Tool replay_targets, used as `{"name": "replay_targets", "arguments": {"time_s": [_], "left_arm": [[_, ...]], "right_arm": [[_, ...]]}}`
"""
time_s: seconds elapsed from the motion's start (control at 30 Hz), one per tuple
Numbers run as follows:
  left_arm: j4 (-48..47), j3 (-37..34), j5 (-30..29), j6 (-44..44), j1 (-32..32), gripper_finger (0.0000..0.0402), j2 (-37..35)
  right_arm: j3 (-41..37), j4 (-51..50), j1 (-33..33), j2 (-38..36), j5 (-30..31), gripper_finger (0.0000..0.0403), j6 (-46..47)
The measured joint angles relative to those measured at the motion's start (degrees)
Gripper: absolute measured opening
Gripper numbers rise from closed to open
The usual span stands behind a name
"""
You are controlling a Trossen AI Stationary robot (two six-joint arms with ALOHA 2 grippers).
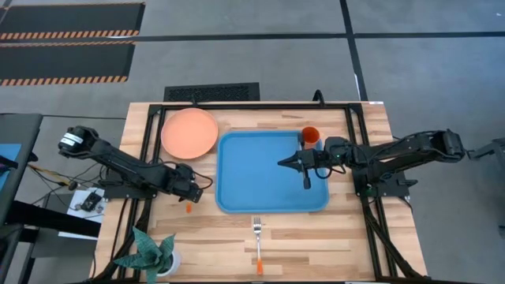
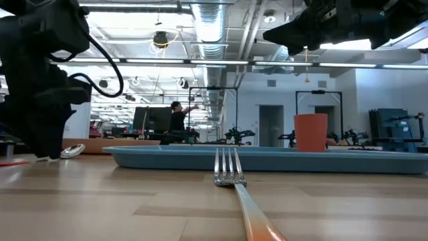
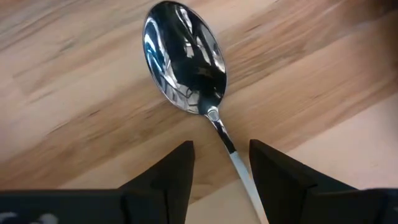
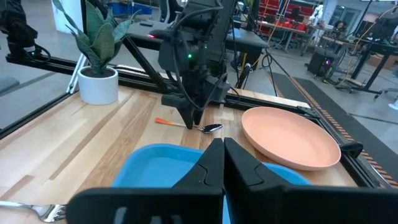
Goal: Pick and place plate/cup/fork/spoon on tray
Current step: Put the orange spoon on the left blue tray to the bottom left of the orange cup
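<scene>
The spoon (image 3: 185,56) lies flat on the table left of the blue tray (image 1: 237,158), with its orange handle end (image 1: 188,209) toward the near edge. My left gripper (image 3: 221,146) points down over it, open. Its fingers stand on either side of the spoon's thin neck (image 3: 231,149), with a gap on each side. My right gripper (image 1: 282,163) is shut and empty, hovering above the tray. The orange cup (image 1: 311,136) stands in the tray's far right corner. The salmon plate (image 1: 189,132) rests on the table beside the tray's far left corner. The fork (image 1: 257,235) lies on the table near the tray's near rim.
A potted plant (image 1: 150,254) stands at the table's near left corner. Black frame rails (image 1: 142,158) run along the table's left, right and far sides. In the low view a person (image 2: 177,119) shows far off in the room behind.
</scene>
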Motion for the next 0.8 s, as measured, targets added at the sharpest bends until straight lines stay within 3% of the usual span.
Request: {"name": "replay_targets", "arguments": {"time_s": [0.2, 0.63, 0.8], "left_arm": [[0.8, -0.8, 0.1, 0.8, 0.0, 0.0139, 0.0], [0.3, -0.4, 2.4, 9.3, 0.1, 0.0012, 0.0], [-0.4, 0.8, 5.5, 10.7, 0.3, 0.0005, -0.9]], "right_arm": [[0.0, 0.0, 0.0, 0.0, 1.1, 0.0015, 0.0], [0.0, 0.0, 0.0, 0.0, 2.1, 0.0015, 0.0], [0.0, 0.0, 0.0, 0.0, 2.1, 0.0015, 0.0]]}}
